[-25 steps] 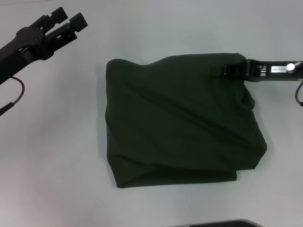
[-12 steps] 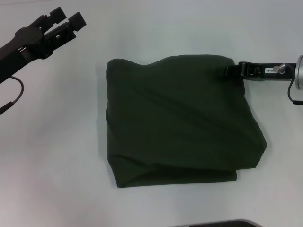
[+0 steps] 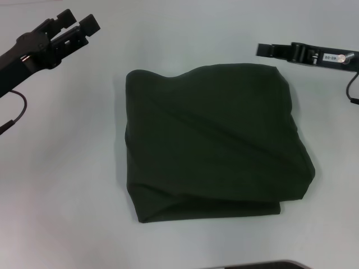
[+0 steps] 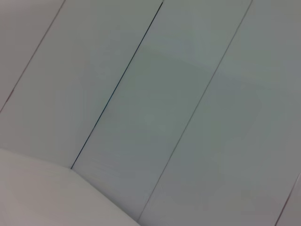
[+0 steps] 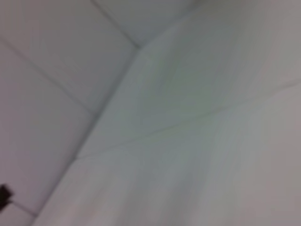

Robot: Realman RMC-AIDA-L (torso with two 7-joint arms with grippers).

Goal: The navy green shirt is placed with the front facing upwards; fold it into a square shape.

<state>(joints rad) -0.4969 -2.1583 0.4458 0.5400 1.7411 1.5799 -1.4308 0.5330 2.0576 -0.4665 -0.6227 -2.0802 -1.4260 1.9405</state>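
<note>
Navy green shirt lying folded into a rough square at the middle of the pale desk, plain side up, diagonal creases across it and a layered edge along the near side. Right claw just beyond the far right corner, clear of the cloth, nothing in it, seen edge-on so cannot tell how far apart the fingers stand. Left claw well off toward the far left, fingers slightly parted, empty.
</note>
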